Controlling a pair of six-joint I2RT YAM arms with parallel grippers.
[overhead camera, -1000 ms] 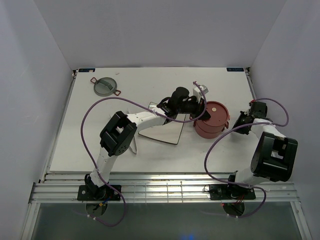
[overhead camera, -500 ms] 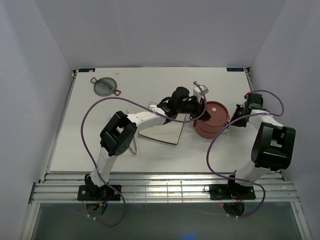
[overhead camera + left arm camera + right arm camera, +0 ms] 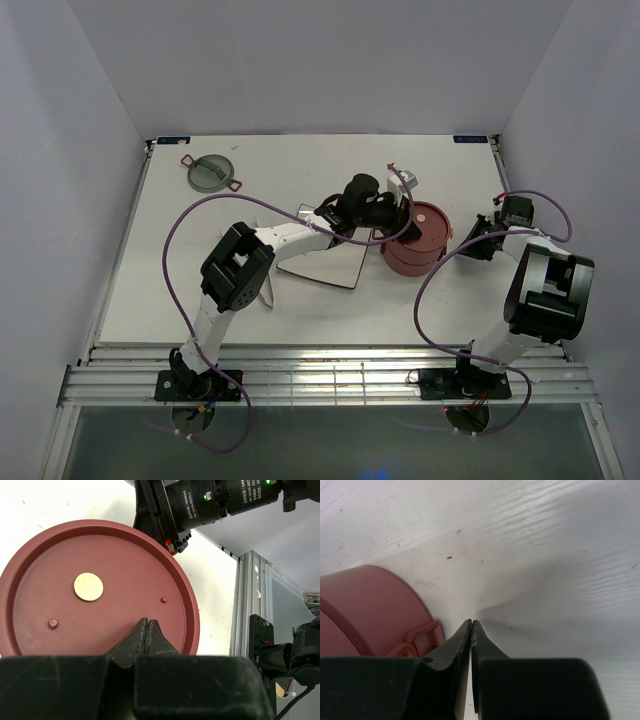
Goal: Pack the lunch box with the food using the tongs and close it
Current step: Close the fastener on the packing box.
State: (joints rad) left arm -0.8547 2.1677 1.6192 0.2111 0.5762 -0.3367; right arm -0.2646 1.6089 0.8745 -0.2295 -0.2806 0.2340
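Two pincers are seen, and both are pressed together with nothing pinched between their tips. The left pincer is held over the lunch box. Its closed tips are placed above the red lid, inside the rim at the edge nearest its own camera. Whether the tips are touching the lid cannot be told. A pale round sticker is carried on the lid, towards its middle, and two small raised studs are seen on it besides.

The right pincer is lowered close to the bench on the right side of the lunch box. Its closed tips are pointed at the bare surface just beside the side handle of the lunch box, apart from it. From above, this pincer is found near the right wall of the lunch box, and the left pincer over its far left rim.

The lunch box is stood upright on the bench and is shut by the red lid. A square plate is laid just to the left of the lunch box, and is partly crossed by the left arm. A grey-green lid is set well apart from the lunch box, far to its left and further back, flat on the bench.
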